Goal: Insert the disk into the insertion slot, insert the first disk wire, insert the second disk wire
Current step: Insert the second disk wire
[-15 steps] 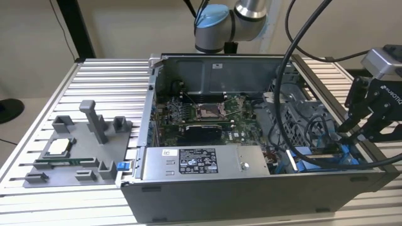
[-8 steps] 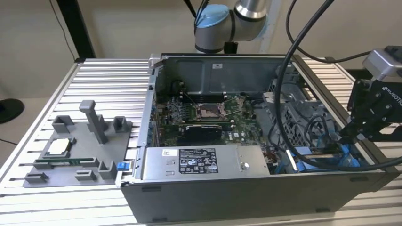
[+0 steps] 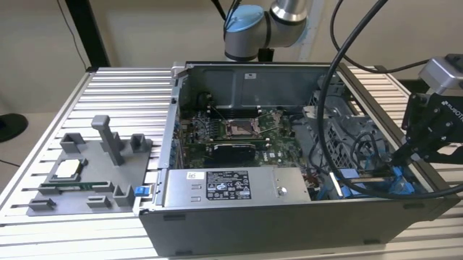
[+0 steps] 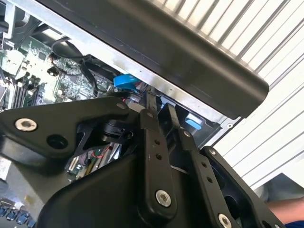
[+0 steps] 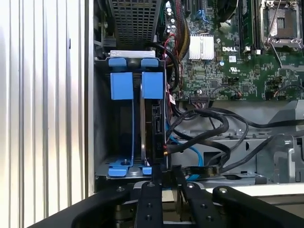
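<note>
Disk (image 5: 156,124) count: one, stood on edge in a bright blue frame inside the insertion slot (image 5: 100,123), at the corner of the open computer case (image 3: 289,227) toward the exterior view's right. Two blue frames are counted in that bay. The second blue frame (image 5: 121,86) is set just beside the disk's own.

One gripper (image 5: 166,172) is carried by the one arm (image 3: 268,24) and is placed at the open end of the bay, just beside the disk's near edge. Whether it is open or closed cannot be told.

Several black cables (image 5: 209,128) and one blue cable (image 5: 194,154) are draped next to the bay. Inside the case one motherboard (image 3: 239,132), one labelled power-supply box (image 3: 231,187) and one perforated cage (image 5: 133,19) are seen.

The case is set on a table (image 3: 123,92) of ribbed aluminium slats. One grey fixture block (image 3: 94,179) with upright posts is laid on the same slats, right beside the case, toward the exterior view's left. Behind the table a plain beige wall (image 3: 145,27) is seen, crossed by one dark upright post (image 3: 87,27).
</note>
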Motion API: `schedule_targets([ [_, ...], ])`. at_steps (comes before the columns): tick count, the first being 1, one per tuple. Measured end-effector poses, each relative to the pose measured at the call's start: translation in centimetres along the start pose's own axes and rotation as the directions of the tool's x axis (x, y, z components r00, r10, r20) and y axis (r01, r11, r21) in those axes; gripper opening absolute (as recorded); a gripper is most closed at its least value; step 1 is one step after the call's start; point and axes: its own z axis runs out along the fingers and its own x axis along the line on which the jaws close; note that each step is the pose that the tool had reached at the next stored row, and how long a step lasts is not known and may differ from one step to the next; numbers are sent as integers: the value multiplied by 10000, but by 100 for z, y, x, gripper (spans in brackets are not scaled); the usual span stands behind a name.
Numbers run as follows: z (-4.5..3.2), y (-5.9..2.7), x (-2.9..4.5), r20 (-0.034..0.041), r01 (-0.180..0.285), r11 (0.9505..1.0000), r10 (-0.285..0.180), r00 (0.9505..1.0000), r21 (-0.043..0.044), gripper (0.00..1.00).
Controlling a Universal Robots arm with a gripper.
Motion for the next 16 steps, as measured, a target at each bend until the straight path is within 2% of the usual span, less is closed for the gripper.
schedule_targets([
  [16, 12, -1, 2, 5, -26, 10000, 26, 10000, 3, 0],
])
